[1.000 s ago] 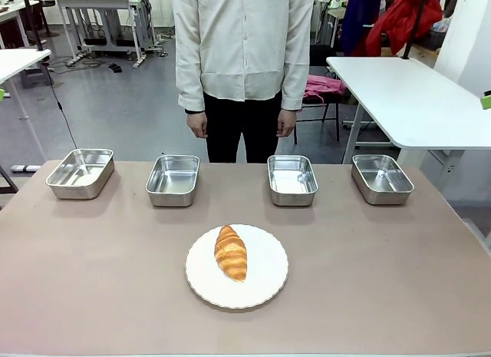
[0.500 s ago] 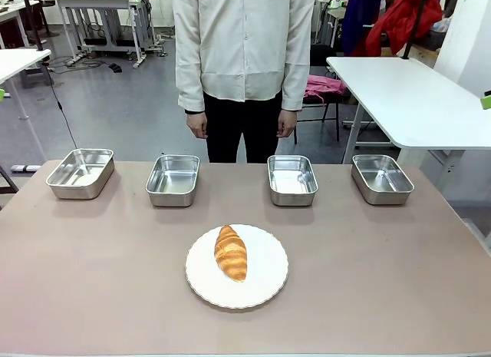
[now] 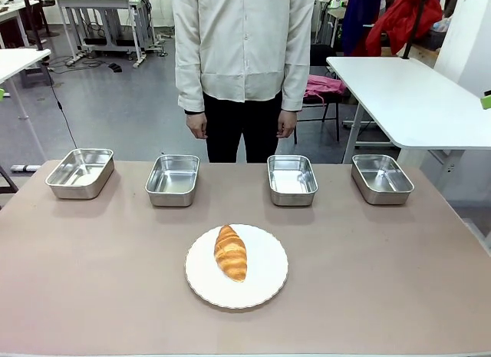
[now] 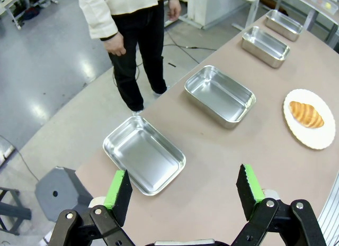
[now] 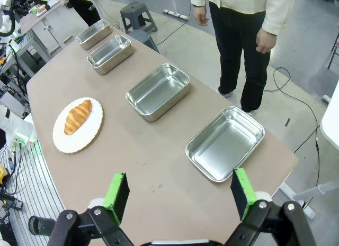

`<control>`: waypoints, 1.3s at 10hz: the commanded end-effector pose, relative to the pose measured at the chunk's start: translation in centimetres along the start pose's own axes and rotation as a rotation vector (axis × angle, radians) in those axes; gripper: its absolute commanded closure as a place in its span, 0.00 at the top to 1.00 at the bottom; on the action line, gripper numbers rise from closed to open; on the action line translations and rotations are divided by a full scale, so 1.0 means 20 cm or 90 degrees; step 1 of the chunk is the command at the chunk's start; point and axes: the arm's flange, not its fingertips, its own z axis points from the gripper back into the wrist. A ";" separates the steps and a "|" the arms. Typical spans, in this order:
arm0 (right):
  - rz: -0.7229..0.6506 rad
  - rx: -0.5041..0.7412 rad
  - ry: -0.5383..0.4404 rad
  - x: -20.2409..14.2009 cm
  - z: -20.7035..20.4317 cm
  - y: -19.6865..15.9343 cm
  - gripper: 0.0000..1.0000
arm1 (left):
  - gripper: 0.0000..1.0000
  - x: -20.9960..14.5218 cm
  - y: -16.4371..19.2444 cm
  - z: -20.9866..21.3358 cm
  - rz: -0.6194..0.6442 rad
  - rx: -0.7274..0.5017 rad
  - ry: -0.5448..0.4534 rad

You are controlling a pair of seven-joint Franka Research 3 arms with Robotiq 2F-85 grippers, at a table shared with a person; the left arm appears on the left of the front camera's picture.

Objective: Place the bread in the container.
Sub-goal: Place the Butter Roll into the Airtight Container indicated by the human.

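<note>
- Left claw (image 4: 183,192): jaws spread wide, nothing between the green pads. It hangs high over one end of the surface (image 3: 383,280).
- Right claw (image 5: 179,192): same, wide open and empty, high over the other end.
- Bread (image 3: 231,252): lies on a white plate (image 3: 268,284) mid-surface, on the robot's side. Its long axis runs roughly near-to-far. It touches only the plate, and no claw is near it.
- Handling, by my reckoning: light, with a flaky crust over a soft crumb, so it crushes easily. It is not slick. Best hold is across the thick ridged middle, pads on the two long flanks, squeezed gently. The tapered tips would likely snap or slide out.
- The plate is shallow, so the pads should be able to come down either side without fouling the rim.
- Four containers (image 3: 79,190) (image 3: 171,197) (image 3: 292,198) (image 3: 383,194): one row beyond the plate, along the far edge. They stand apart, and all are empty. The middle two sit closest to the bread. Which one is meant, I cannot tell.
- Person: stands past the far edge, hands (image 3: 198,125) hanging at the sides, off the surface.
</note>
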 end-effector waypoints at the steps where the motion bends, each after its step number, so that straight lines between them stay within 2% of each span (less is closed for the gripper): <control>1: 0.005 0.005 -0.010 0.01 0.01 0.01 1.00 | 1.00 0.00 0.00 0.02 -0.002 -0.006 -0.010; 13: 0.005 0.005 -0.010 0.01 0.01 0.01 1.00 | 1.00 0.00 0.00 0.02 -0.002 -0.006 -0.010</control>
